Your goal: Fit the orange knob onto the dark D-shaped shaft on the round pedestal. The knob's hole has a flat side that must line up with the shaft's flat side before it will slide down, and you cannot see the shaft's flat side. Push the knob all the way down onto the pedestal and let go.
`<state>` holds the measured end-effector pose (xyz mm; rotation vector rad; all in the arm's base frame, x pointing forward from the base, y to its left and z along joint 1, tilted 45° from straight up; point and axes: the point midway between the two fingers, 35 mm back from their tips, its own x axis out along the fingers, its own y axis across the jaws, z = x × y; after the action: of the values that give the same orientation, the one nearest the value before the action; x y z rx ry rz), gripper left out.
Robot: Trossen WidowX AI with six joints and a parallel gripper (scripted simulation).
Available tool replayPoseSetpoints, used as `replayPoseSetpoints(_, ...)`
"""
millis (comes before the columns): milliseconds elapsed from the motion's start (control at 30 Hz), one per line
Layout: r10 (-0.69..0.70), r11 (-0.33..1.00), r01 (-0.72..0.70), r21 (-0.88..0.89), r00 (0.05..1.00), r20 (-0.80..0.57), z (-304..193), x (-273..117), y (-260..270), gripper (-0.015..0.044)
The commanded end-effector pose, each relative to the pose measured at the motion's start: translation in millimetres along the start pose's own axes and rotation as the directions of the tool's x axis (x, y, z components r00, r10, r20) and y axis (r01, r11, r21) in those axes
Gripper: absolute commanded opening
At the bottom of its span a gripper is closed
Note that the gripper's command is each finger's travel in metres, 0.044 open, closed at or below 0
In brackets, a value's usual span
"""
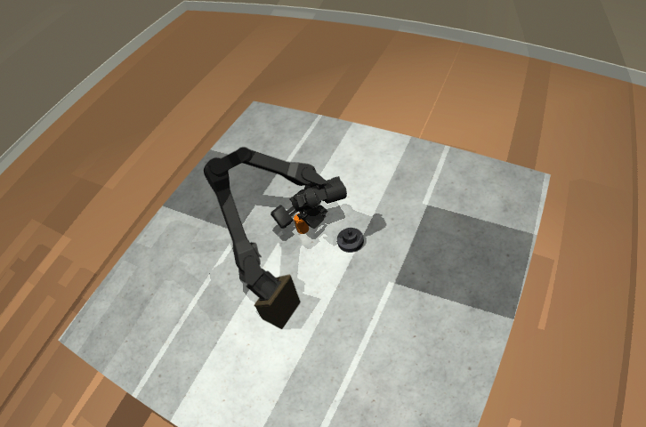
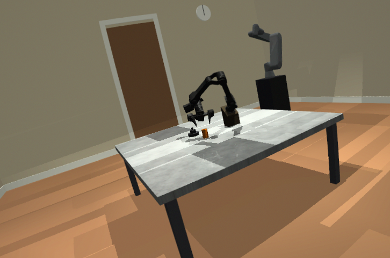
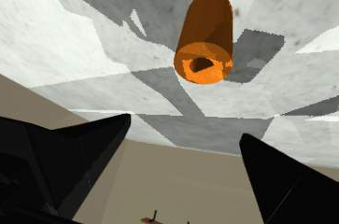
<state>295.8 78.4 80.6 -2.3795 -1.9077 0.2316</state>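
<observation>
The orange knob (image 1: 302, 226) (image 2: 204, 134) (image 3: 206, 28) stands upright on the table, beside the pedestal. The wrist view shows its top face and D-shaped hole, with the hole's flat side toward the bottom of the view. The round dark pedestal (image 1: 350, 246) (image 2: 193, 134) stands apart from the knob, with the short dark shaft (image 1: 350, 233) upright at its centre. The shaft's flat side cannot be made out. My gripper (image 2: 203, 124) (image 3: 185, 128) is wide open and empty. It is above the knob, with its fingertips higher than the knob's top in the exterior view.
The arm's base block (image 1: 278, 304) (image 2: 230, 117) stands on the table (image 1: 434, 352) (image 2: 171, 170). Behind the table, a grey arm (image 2: 275, 50) stands on a black stand (image 2: 273, 92), away from the knob and pedestal.
</observation>
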Motion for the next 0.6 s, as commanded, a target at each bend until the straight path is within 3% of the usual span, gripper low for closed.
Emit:
replayPoseSetpoints(0,-0.014,0.996,0.015,0.089,1.0,-0.014,-12.8,-12.8,-2.3,0.044)
replayPoseSetpoints(333,-0.055,0.995,0.053,0.086,0.998,0.025,-13.8,-11.7,-6.7,0.044)
replayPoseSetpoints(467,-0.183,0.983,0.163,0.089,0.927,0.328,-13.3,-14.0,-18.8,0.044)
replayPoseSetpoints(567,-0.119,0.993,0.097,0.07,0.807,0.579,-15.7,-25.0,-9.2,0.044)
